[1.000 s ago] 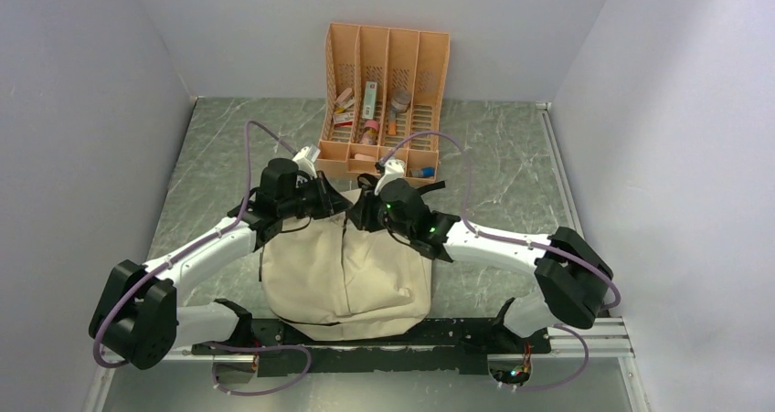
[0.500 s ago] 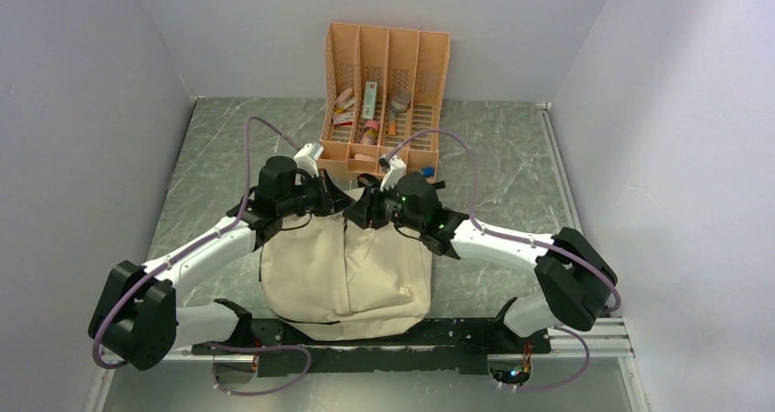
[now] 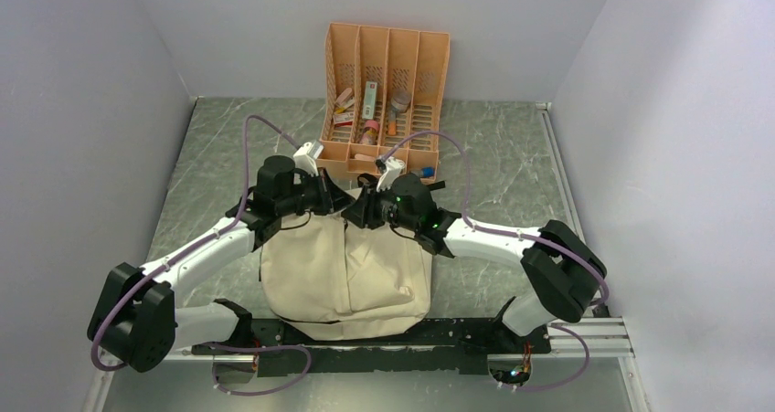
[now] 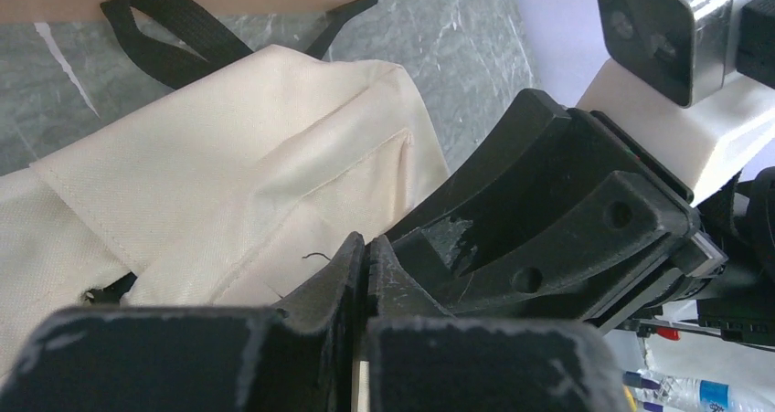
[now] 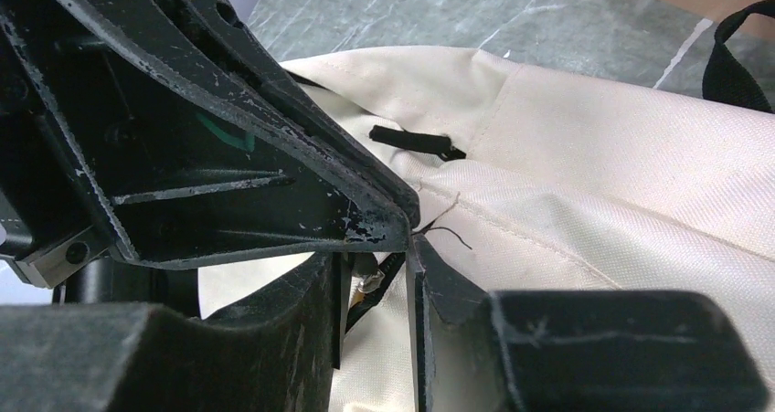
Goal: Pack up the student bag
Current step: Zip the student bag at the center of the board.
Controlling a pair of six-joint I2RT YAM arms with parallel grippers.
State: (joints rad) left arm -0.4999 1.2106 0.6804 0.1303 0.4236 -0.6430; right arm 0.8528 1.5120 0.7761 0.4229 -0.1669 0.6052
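The student bag (image 3: 343,275) is a cream fabric backpack lying flat between the arms, its top edge toward the orange organiser. Both grippers meet at the middle of that top edge. My left gripper (image 3: 339,202) is shut, and its fingertips (image 4: 366,246) pinch the bag's fabric (image 4: 228,138) at a seam. My right gripper (image 3: 359,212) faces it, almost touching. Its jaws (image 5: 375,266) stand a little apart around a small metal zipper slider (image 5: 367,284) and black zipper tape on the bag (image 5: 594,156). A black pull tab (image 5: 411,142) lies just beyond.
The orange slotted desk organiser (image 3: 384,92) stands just behind the bag with several small items in its slots. The bag's black strap (image 4: 174,42) lies between the bag and the organiser. Grey walls close in on the left, right and back.
My right gripper has barely moved along the bag's top edge and is still beside the left gripper. The left gripper has shifted slightly and stays shut on the bag.
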